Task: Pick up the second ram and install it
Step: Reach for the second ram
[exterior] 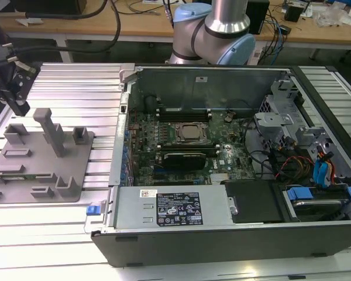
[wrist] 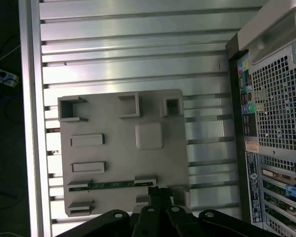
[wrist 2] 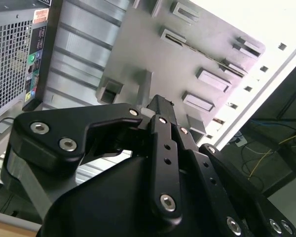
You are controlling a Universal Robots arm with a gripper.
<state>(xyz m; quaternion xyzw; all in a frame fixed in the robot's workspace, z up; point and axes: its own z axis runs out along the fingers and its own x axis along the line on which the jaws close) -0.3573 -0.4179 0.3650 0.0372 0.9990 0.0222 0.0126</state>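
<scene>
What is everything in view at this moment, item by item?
Long thin green circuit-board ram stick: one, green, lying in a slot of the fixture plate.
Grey plastic fixture plate with raised blocks: one, grey, on the table, at the exterior view's left.
Ribbed aluminium table: one, silver, under plate and case.
Open desktop computer case: one, black and grey, at the exterior view's right.
Square silver processor: one, silver, inside the case.
Robot arm: one, silver and light blue, behind the case.
Gripper: one, black, above the plate near the ram stick.
</scene>
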